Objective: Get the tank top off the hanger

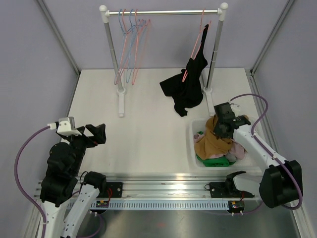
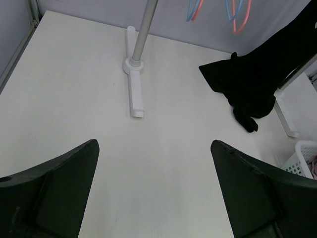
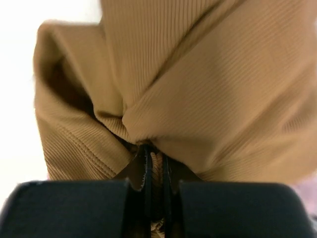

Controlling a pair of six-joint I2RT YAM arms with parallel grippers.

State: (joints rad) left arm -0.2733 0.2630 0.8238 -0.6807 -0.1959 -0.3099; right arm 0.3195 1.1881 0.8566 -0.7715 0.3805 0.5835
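A tan ribbed top [image 3: 198, 99], seemingly the tank top, is pinched between the closed fingers of the right gripper [image 3: 154, 163] and bunched in the white basket [image 1: 194, 148]. A black garment [image 1: 185, 91] is draped from a pink hanger [image 1: 200, 37] on the rail [image 1: 163, 12]. The left gripper [image 1: 96, 134] is spread wide and empty above the table [image 1: 148, 124].

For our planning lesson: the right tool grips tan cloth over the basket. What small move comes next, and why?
Probably open the right tool: it is shut on the tan garment, which already sags into the white basket, off any hanger.
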